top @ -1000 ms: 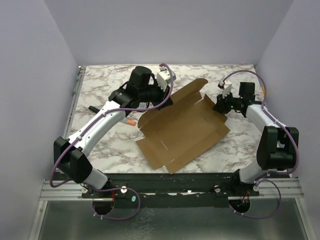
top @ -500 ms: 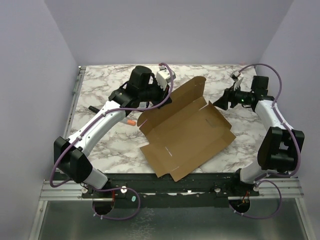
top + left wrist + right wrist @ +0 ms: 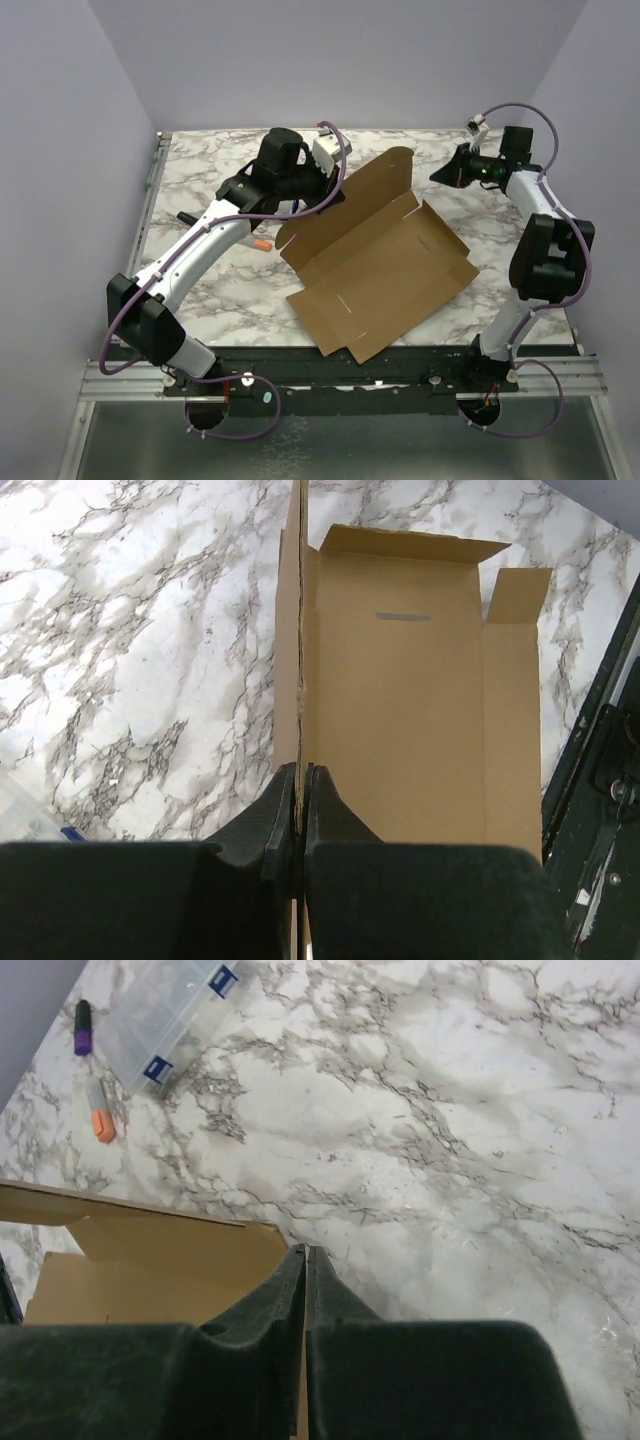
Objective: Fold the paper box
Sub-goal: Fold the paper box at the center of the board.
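The paper box (image 3: 380,270) is a brown cardboard sheet lying open in the middle of the marble table, its long far panel standing up on edge. My left gripper (image 3: 333,197) is shut on that raised panel near its middle. In the left wrist view the panel's edge runs straight up from between the fingers (image 3: 300,772), and the box floor (image 3: 410,700) with a slit lies to the right. My right gripper (image 3: 440,173) hangs shut above the table at the far right, apart from the box. Its closed tips (image 3: 305,1252) hover beside a box corner (image 3: 150,1250).
A clear plastic case (image 3: 170,1015) lies at the far left of the table, with a purple marker (image 3: 83,1025) and an orange marker (image 3: 100,1120) near it. The orange marker (image 3: 262,245) lies just left of the box. Walls close in the table on three sides.
My right gripper has left the box's right edge, moved up and back toward the far right, and now stands shut. The box has shifted slightly rightward. The left gripper has kept its hold.
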`<move>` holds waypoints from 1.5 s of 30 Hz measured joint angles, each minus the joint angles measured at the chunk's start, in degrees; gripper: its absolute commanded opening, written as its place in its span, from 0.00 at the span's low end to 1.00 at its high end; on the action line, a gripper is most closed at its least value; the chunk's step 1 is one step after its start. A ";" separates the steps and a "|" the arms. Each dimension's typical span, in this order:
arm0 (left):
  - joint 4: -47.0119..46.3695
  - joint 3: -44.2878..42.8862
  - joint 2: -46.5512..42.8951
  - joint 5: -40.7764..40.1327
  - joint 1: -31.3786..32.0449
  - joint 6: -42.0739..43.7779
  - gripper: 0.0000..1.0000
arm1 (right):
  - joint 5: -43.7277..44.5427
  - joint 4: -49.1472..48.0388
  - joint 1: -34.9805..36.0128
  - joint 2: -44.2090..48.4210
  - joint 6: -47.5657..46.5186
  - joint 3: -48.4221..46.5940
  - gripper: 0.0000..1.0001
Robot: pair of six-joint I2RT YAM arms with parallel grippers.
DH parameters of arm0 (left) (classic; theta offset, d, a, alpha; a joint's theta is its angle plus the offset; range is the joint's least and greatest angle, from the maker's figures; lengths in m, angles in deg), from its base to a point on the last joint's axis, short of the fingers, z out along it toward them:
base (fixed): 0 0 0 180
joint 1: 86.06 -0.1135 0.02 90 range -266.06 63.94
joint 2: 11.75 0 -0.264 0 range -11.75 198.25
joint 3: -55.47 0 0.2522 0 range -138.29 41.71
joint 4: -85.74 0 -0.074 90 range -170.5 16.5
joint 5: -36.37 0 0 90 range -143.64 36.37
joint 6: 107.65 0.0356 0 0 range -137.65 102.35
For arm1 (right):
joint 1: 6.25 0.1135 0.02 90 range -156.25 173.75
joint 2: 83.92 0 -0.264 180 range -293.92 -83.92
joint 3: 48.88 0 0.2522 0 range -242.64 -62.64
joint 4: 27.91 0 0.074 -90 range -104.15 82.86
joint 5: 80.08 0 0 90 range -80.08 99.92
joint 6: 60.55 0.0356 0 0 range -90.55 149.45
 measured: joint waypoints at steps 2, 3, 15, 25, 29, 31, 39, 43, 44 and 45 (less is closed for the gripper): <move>0.00 0.00 0.00 -0.02 0.00 0.13 0.00 | 0.42 0.66 0.07 -3.72 0.07 -2.36 0.06; 0.00 0.00 0.00 -0.02 0.00 0.20 0.00 | 0.57 1.25 0.22 -5.07 -0.11 -3.19 0.06; -0.02 -1.11 0.02 0.02 0.00 0.39 0.00 | -0.02 10.38 3.28 -13.68 -8.74 -8.00 0.05; 0.07 -1.62 0.22 -0.50 0.00 0.46 0.00 | -5.07 18.62 3.50 -13.86 -18.93 -8.70 0.08; 0.09 -1.62 0.63 -1.11 0.00 0.66 0.00 | -7.76 22.84 3.50 -13.31 -23.76 -8.74 0.13; 0.09 -1.62 0.79 -1.25 0.00 0.72 0.00 | -8.98 25.35 3.50 -13.18 -26.03 -9.11 0.17; 0.02 -1.62 0.79 -1.25 0.00 1.79 0.00 | -12.26 33.86 3.78 -13.18 -34.29 -11.10 0.29; 0.02 -1.62 0.76 -1.33 0.00 2.56 0.00 | -13.20 37.77 4.02 -13.57 -37.24 -12.35 0.37; 0.04 -1.62 0.76 -1.33 0.00 2.69 0.00 | -13.42 38.60 4.04 -13.77 -37.77 -12.76 0.39; 0.02 -1.62 0.74 -1.36 0.00 2.99 0.00 | -13.51 39.19 4.04 -13.99 -38.29 -13.11 0.40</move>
